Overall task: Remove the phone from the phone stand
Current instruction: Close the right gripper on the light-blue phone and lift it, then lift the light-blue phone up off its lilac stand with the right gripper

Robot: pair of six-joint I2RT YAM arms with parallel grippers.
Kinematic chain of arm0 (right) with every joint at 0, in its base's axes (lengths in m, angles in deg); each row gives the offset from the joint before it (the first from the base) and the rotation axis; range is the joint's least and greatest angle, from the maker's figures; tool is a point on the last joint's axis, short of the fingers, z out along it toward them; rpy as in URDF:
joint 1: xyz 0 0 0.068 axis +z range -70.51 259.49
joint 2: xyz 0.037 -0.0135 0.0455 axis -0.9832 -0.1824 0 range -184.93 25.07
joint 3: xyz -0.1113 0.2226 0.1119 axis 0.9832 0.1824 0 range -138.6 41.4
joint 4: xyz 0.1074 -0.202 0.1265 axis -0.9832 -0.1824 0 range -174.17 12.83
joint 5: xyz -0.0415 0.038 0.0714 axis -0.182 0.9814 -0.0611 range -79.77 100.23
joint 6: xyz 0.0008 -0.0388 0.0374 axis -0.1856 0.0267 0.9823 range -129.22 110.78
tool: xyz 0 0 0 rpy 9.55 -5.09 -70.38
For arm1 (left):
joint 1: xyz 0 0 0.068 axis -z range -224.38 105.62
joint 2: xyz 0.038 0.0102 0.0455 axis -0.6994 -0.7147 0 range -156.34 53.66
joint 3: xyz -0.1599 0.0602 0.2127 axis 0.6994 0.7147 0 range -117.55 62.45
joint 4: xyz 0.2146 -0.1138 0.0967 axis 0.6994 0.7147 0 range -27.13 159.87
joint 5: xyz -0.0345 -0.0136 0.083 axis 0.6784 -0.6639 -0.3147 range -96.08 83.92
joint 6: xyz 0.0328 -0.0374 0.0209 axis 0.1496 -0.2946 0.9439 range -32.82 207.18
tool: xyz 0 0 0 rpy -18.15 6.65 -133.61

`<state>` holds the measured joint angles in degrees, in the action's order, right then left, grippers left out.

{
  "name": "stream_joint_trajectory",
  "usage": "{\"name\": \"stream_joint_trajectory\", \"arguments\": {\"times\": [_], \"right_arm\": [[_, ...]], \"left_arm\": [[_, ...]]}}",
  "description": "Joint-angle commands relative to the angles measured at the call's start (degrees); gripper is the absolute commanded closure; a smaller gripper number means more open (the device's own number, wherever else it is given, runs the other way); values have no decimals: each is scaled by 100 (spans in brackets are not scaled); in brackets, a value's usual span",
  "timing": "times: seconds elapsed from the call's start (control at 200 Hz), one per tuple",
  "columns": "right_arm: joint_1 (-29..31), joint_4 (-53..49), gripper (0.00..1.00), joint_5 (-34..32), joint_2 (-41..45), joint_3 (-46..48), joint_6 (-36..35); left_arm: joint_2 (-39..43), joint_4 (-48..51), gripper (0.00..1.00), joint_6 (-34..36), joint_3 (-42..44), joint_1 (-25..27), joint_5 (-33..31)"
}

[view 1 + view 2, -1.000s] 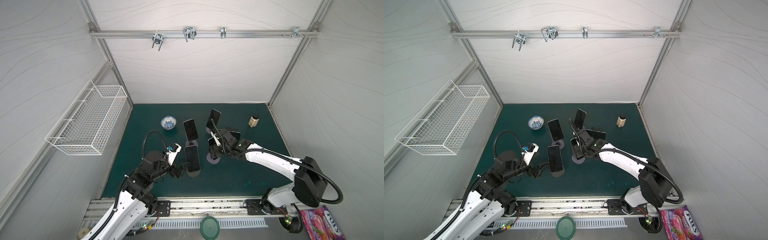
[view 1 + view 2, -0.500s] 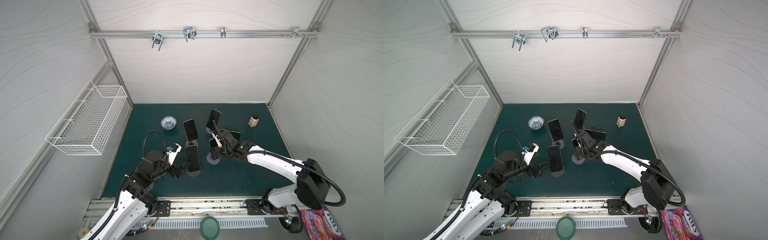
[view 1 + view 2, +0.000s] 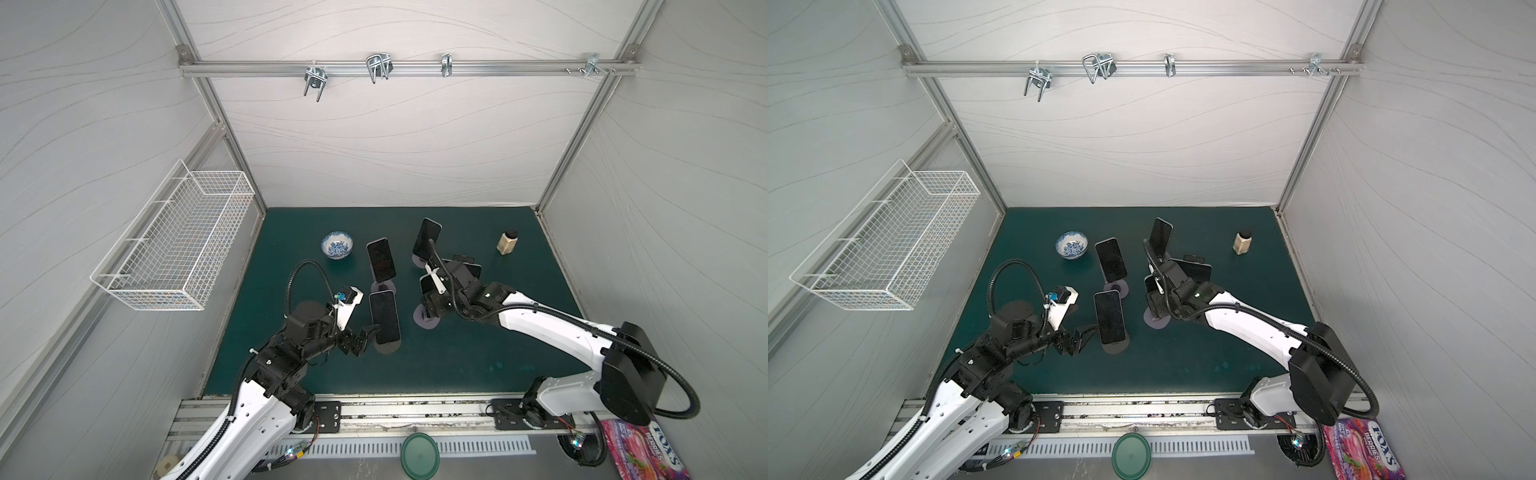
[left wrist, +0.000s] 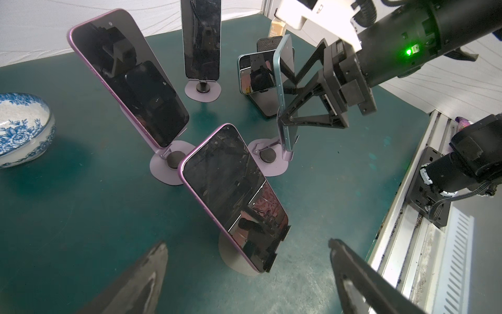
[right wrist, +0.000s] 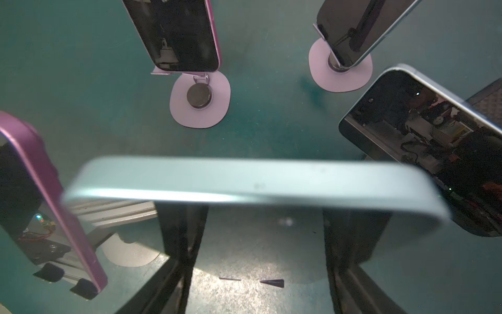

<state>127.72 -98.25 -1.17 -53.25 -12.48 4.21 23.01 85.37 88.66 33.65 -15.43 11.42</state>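
Observation:
A light-blue phone (image 4: 282, 89) stands in a lilac phone stand (image 4: 269, 163), its lower end in the stand's lip. My right gripper (image 5: 269, 217) reaches it from the screen side. Its fingers (image 5: 182, 239) clasp the phone's two long edges, and the near fingertip presses the edge in the left wrist view. In both top views this gripper (image 3: 434, 303) (image 3: 1156, 303) hides most of that phone. My left gripper (image 4: 247, 243) (image 3: 363, 338) hangs open just in front of a purple phone (image 4: 233, 195) on its own stand (image 4: 233, 258), touching nothing.
Another purple phone (image 3: 380, 259), a tall phone (image 3: 427, 239) and a sideways phone on a black stand (image 3: 469, 268) crowd close behind. A blue-white bowl (image 3: 337, 245) sits back left, a small bottle (image 3: 508, 242) back right. A wire basket (image 3: 178, 245) hangs on the left wall.
The right gripper's jaws have narrowed onto the light-blue phone and the arm has eased slightly to the right. The left arm has not moved.

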Motion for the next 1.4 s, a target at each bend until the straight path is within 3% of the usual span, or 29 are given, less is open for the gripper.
{"name": "stream_joint_trajectory", "arguments": {"times": [0.0,0.49,1.195,1.39], "right_arm": [[-30,14,32,-57,293,-78,-113],[-28,-526,34,13,912,-196,-78],[-29,-1925,36,653,1330,-974,271],[-40,-2506,41,795,1542,-1209,372]], "left_arm": [[57,-61,6,82,-91,32,-53],[182,-70,6,86,-95,32,-80],[307,10,7,33,-152,31,-141],[152,211,8,132,-469,32,-144]]}}
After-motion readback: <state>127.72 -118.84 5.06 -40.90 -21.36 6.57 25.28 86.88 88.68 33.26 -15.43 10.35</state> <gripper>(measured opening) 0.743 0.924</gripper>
